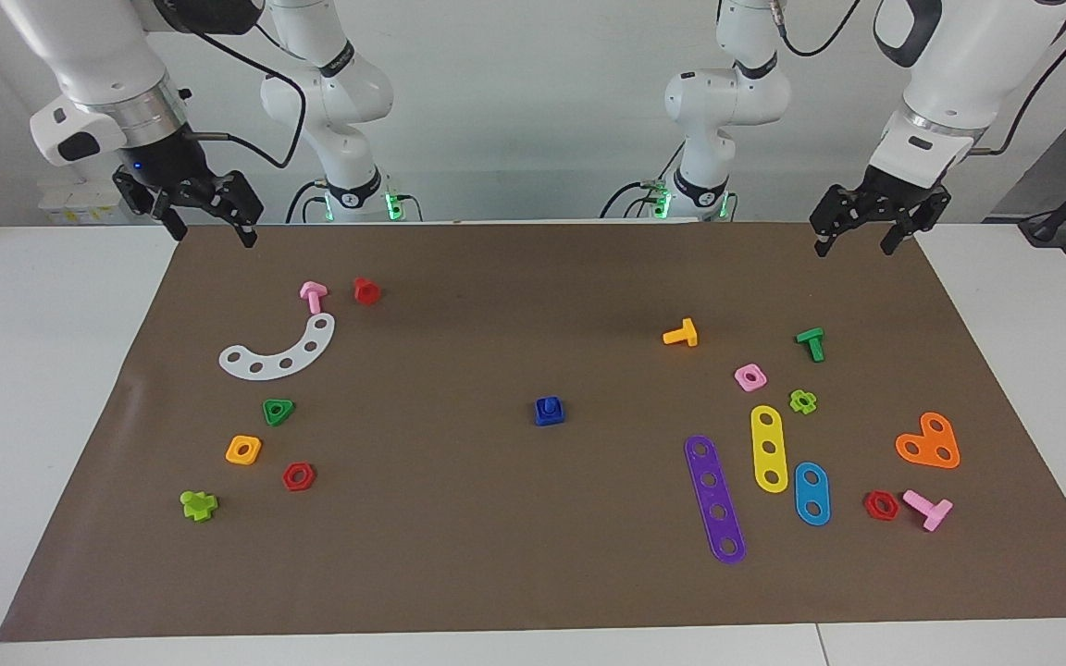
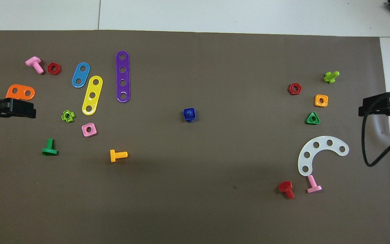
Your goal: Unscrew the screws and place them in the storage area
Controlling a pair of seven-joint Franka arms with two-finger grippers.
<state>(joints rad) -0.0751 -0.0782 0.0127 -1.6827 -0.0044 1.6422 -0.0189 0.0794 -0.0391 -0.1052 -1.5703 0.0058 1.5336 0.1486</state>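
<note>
The blue screw [image 1: 549, 408] stands in a blue square nut in the middle of the brown mat; only its rounded end shows above the nut, also in the overhead view [image 2: 189, 114]. The storage area [image 1: 218, 407] lies toward the right arm's end, with a white curved strip [image 1: 278, 352], a green triangular nut [image 1: 278, 412], an orange square nut [image 1: 243, 450] and a red hex nut [image 1: 298, 476]. My right gripper [image 1: 215, 236] hangs open and empty over the mat's edge at the right arm's end. My left gripper [image 1: 853, 248] hangs open and empty over the mat at the left arm's end.
A pink bolt and a red bolt lie by the curved strip, a lime bolt farther off. Toward the left arm's end lie purple [image 1: 715, 499], yellow [image 1: 769, 449] and blue [image 1: 811, 493] strips, an orange plate [image 1: 929, 442], and several bolts and nuts.
</note>
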